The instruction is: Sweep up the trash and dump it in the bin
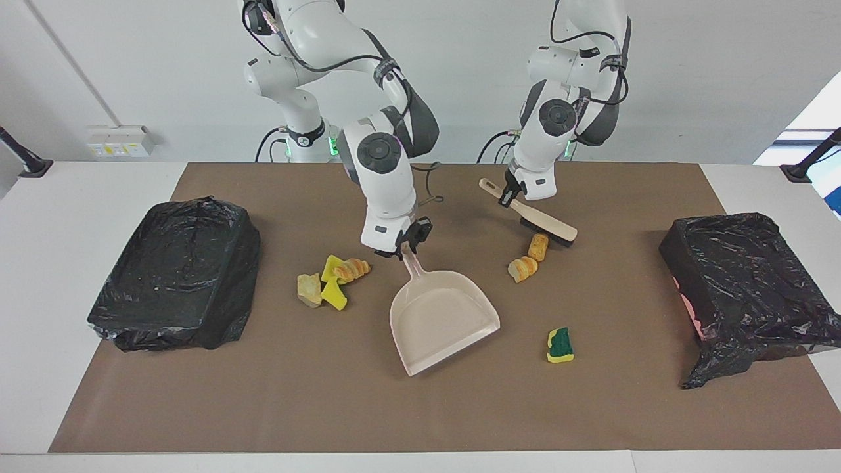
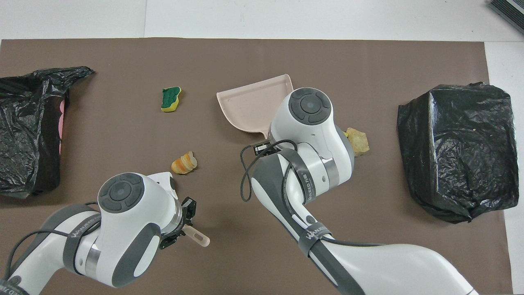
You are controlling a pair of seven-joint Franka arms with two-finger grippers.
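Trash is scattered round the dustpan [image 1: 441,318] in the middle of the brown mat [image 1: 328,407]. A cluster of yellow scraps [image 1: 330,280] and a bread chunk lies just beside the pan, toward the right arm's end. Two bread chunks [image 1: 529,257] sit toward the left arm's end, near the brush [image 1: 539,223]. A green-topped sponge [image 1: 560,345] lies alone, farther from the robots. Right gripper [image 1: 402,248] pinches the pan's handle; left gripper [image 1: 509,196] clamps the brush handle. A black-bagged bin [image 1: 177,276] flanks the pan at the right arm's end, another bin [image 1: 749,289] at the left arm's.
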